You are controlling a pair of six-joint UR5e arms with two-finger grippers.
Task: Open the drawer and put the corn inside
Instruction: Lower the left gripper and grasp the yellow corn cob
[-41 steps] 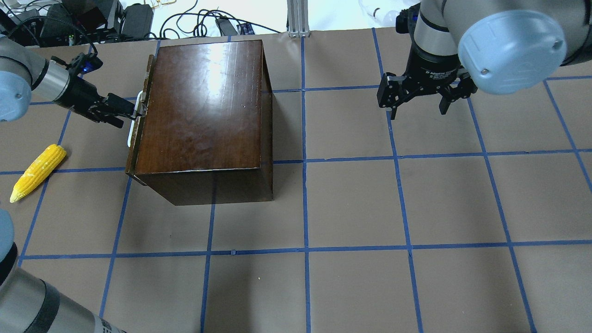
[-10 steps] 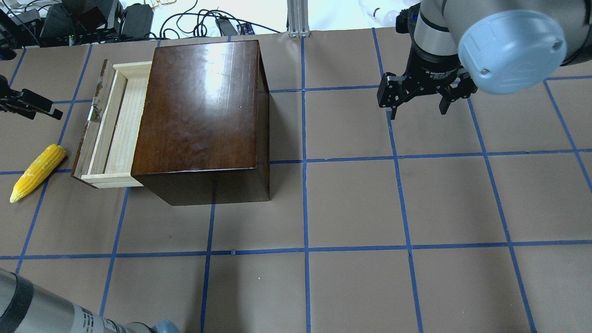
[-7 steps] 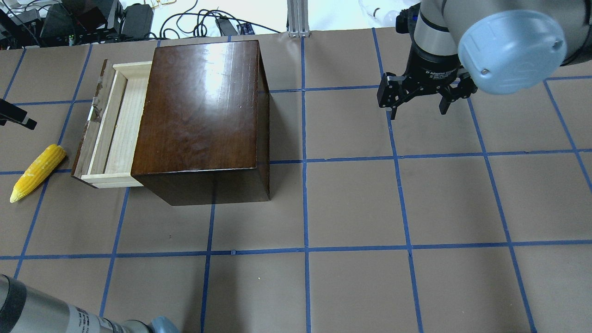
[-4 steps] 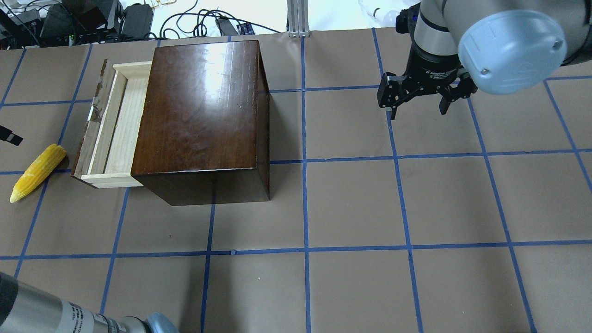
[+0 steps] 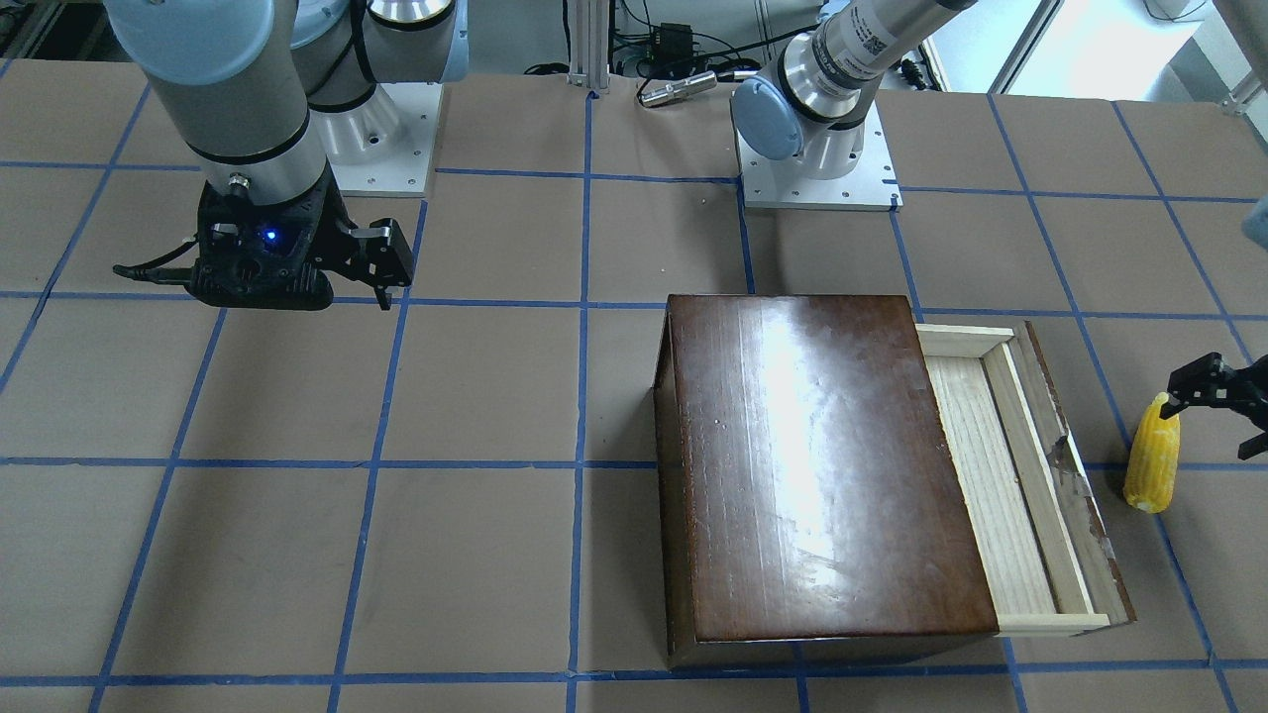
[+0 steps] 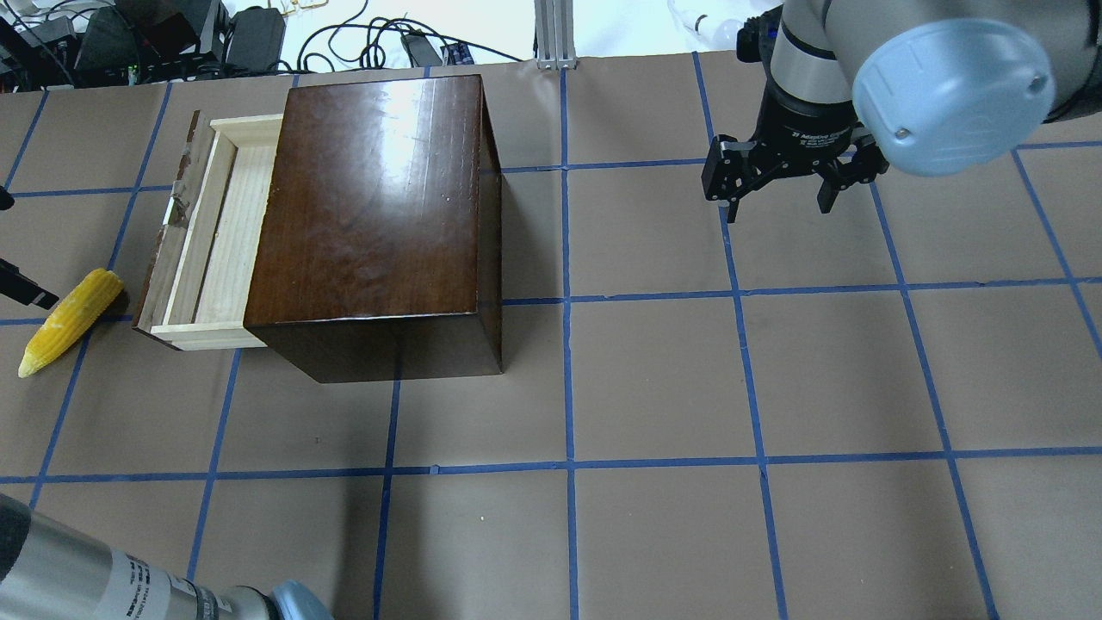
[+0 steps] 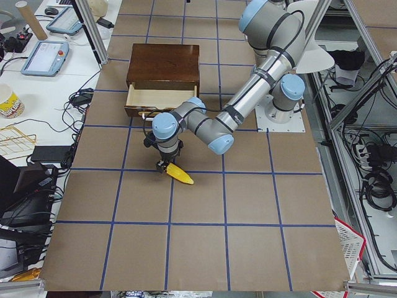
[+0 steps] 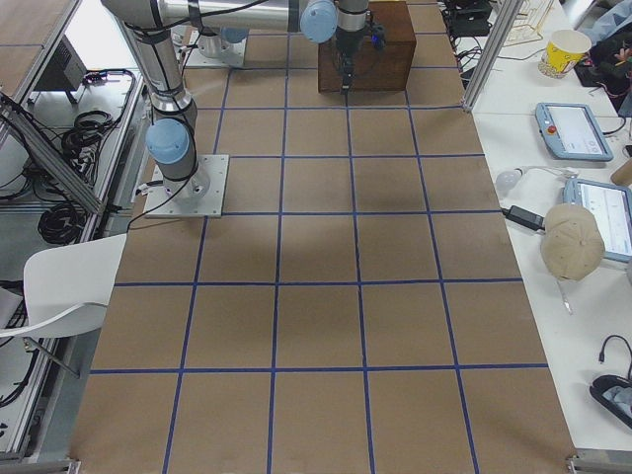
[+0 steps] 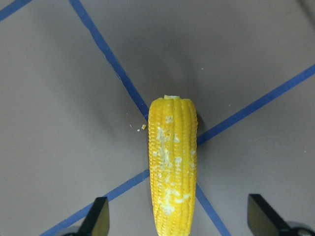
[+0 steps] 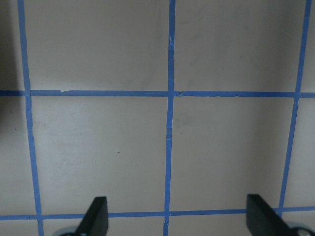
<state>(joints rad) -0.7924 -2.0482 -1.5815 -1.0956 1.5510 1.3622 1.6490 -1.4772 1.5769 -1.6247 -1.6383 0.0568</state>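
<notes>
The drawer [image 6: 215, 232] stands pulled out of the glossy dark-brown box [image 6: 370, 198], its pale wood tray empty; it also shows in the front view [image 5: 1010, 475]. The yellow corn [image 6: 69, 320] lies on the table just left of the drawer's dark front panel. My left gripper [image 6: 13, 245] is open over the corn. In the left wrist view the corn [image 9: 172, 167] runs down between the two spread fingertips [image 9: 98, 219]. My right gripper [image 6: 779, 194] is open and empty, hanging over bare table far right of the box.
Cables and power bricks [image 6: 172, 34] and an aluminium post [image 6: 555, 34] line the table's far edge. The two arm bases [image 5: 817, 178] stand on the robot's side. Brown table with a blue tape grid [image 6: 689, 387] lies right of and in front of the box.
The left gripper pulled the drawer open by its handle, let go, and moved left and toward the robot until it is over the corn. The right arm has not moved.
</notes>
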